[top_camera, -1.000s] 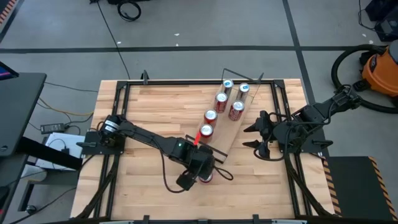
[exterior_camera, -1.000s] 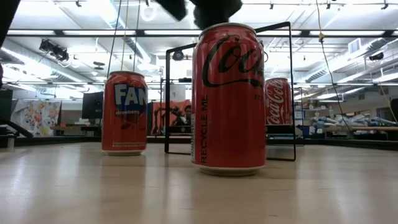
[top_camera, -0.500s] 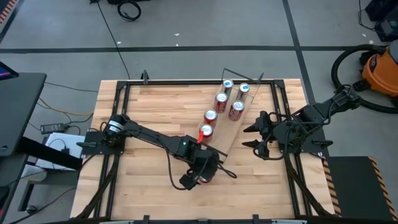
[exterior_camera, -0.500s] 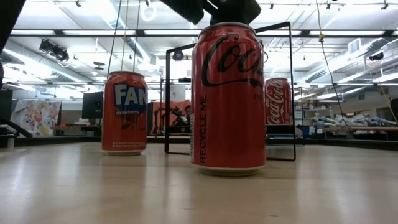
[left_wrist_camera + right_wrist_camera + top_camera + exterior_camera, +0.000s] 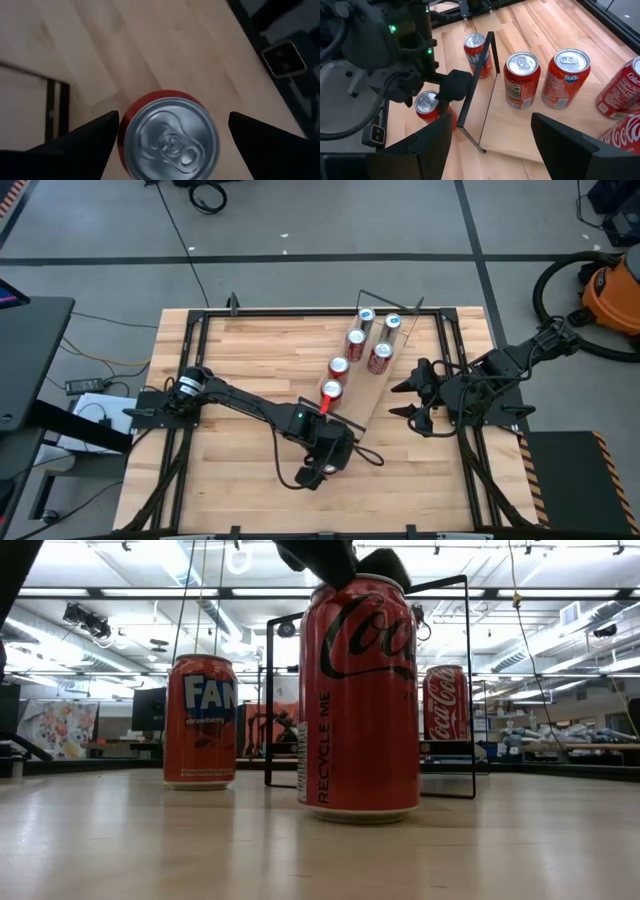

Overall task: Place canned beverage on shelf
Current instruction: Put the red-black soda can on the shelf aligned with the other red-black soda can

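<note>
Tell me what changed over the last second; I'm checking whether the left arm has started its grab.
The left gripper has moved toward the table's front edge and now straddles the Coca-Cola can, fingers open, not gripping. That can looks slightly shifted in the low view. The shelf, its cans and the right gripper stayed as they were.

Evenly bright, lit from ceiling strip lights [image 5: 140,590] in the low view. Soft, short shadows on the counter [image 5: 250,360]. Blurred close up: can top [image 5: 171,140] and dark fingers [image 5: 85,145] in the left wrist view.
</note>
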Robot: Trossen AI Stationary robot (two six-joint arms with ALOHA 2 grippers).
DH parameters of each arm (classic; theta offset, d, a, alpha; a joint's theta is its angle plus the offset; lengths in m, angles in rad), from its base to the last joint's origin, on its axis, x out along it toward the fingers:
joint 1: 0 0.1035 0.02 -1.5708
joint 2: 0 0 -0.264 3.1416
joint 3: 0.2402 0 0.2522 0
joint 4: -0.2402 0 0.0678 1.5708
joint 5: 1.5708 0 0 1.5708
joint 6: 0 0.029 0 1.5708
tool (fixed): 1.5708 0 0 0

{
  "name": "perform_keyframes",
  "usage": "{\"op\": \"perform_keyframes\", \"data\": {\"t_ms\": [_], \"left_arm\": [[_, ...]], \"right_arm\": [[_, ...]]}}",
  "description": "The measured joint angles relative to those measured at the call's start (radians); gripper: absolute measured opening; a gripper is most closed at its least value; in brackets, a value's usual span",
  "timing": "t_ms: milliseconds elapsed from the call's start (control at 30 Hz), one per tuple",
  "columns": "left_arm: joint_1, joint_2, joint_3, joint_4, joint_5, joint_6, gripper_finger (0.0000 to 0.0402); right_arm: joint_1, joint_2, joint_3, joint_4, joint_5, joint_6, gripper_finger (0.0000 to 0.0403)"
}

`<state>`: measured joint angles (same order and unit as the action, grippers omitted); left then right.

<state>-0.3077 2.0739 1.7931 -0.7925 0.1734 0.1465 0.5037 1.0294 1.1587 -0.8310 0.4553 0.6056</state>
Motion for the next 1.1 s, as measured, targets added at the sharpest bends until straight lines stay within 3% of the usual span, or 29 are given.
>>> {"op": "perform_keyframes", "data": {"t_ms": [500, 933, 1100], "left_arm": [[0.001, -0.001, 0.001, -0.009, -0.046, -0.504, 0.0301], [0.000, -0.002, 0.002, -0.017, -0.165, -1.091, 0.0302], [-0.003, -0.002, 0.001, 0.000, -0.184, -1.147, 0.0302]], "right_arm": [[0.000, 0.000, 0.000, -0.002, 0.016, -0.002, 0.0279], [0.000, 0.000, 0.000, -0.030, 0.016, -0.014, 0.0270], [0.000, 0.000, 0.000, -0.031, 0.016, -0.033, 0.0270]]}}
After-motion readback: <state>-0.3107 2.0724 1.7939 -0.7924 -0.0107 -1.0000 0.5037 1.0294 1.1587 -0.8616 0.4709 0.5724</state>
